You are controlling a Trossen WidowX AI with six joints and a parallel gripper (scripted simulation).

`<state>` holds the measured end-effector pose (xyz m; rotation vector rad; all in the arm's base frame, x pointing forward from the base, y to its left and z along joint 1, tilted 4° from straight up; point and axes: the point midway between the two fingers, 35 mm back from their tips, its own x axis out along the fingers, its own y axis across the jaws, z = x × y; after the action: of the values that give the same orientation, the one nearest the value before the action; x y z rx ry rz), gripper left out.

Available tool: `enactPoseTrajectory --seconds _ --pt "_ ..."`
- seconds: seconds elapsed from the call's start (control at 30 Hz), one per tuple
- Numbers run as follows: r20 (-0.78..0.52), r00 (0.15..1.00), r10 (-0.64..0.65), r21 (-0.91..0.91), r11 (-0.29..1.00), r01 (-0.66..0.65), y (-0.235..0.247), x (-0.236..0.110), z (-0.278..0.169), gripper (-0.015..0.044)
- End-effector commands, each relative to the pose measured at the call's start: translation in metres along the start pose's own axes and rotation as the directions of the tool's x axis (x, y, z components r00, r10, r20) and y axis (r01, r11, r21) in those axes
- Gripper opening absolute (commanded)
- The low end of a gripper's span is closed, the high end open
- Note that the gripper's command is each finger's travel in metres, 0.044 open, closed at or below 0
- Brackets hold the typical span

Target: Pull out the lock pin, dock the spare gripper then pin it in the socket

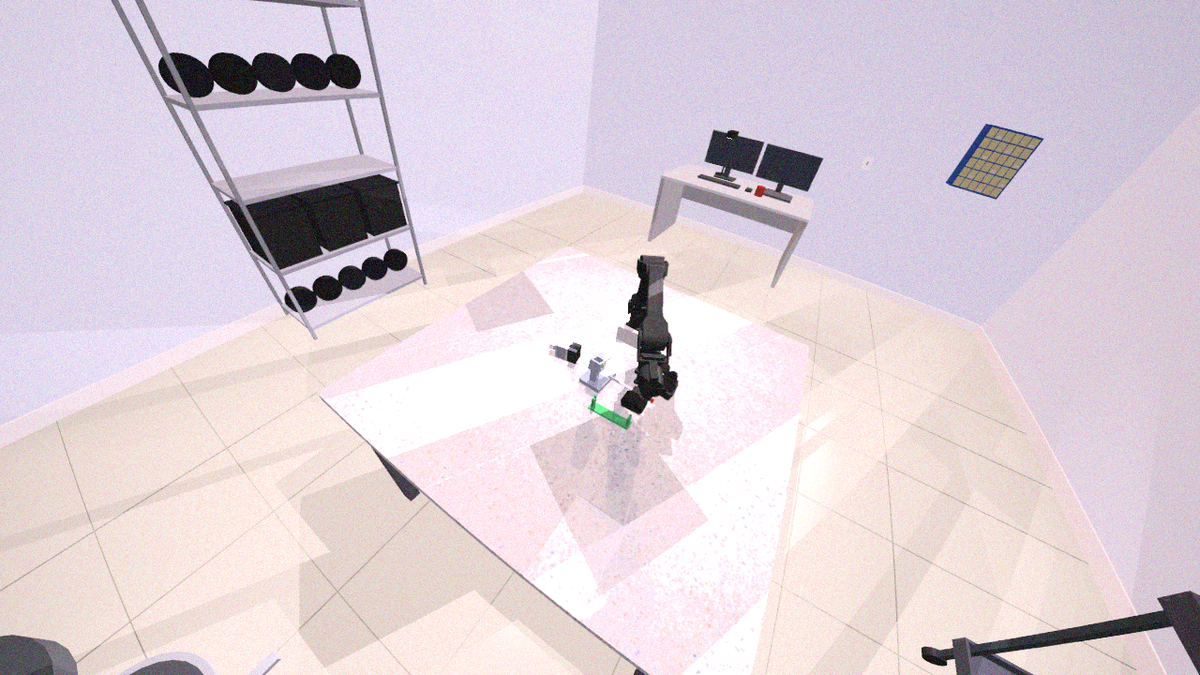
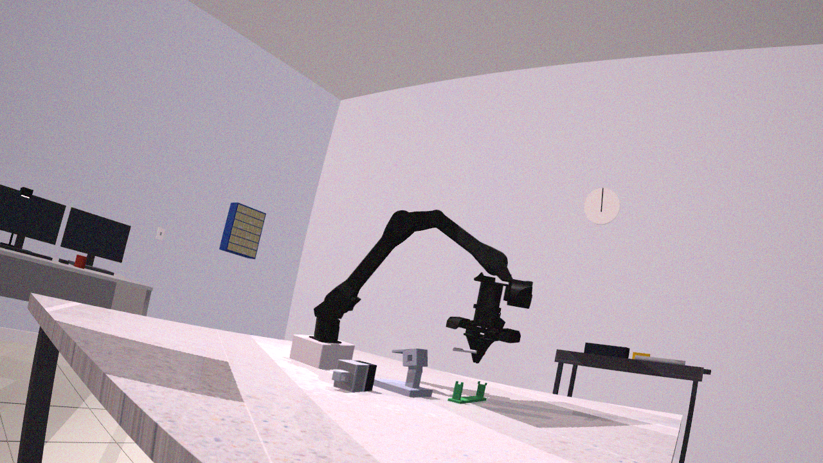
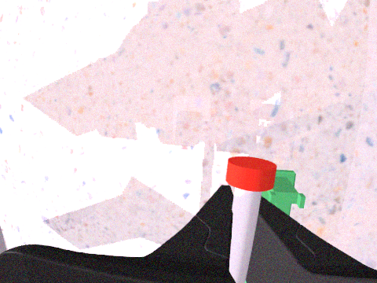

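My gripper point(image 3: 232, 195) point(image 2: 478, 352) point(image 1: 639, 401) is shut on the lock pin point(image 3: 245, 226) point(image 2: 461, 349), a pale rod with a red head point(image 3: 251, 173). It holds the pin level in the air, above the green cradle point(image 2: 469, 397) point(image 1: 609, 412) point(image 3: 285, 191). The grey mount point(image 2: 413, 368) point(image 1: 597, 371) stands to the left of the gripper, its socket empty. The spare gripper point(image 2: 355, 374) point(image 1: 567, 352), a grey and black block, lies on the table point(image 2: 172, 368) left of the mount.
The arm's base point(image 2: 321, 351) stands behind the mount. A shelf rack point(image 1: 277, 168), a desk with monitors point(image 1: 738, 197) and a dark side table point(image 2: 627, 363) stand away from the table.
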<state>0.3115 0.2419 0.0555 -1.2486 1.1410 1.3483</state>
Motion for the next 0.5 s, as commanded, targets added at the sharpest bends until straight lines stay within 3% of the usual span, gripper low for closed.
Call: enactPoseTrajectory --seconds 0.0,0.47 --pt "0.0 1.0 -0.005 -0.017 1.0 0.005 -0.011 -0.003 0.007 0.0" --pt "-0.001 1.0 0.0 -0.044 0.999 0.0 -0.033 -0.002 0.021 0.0"
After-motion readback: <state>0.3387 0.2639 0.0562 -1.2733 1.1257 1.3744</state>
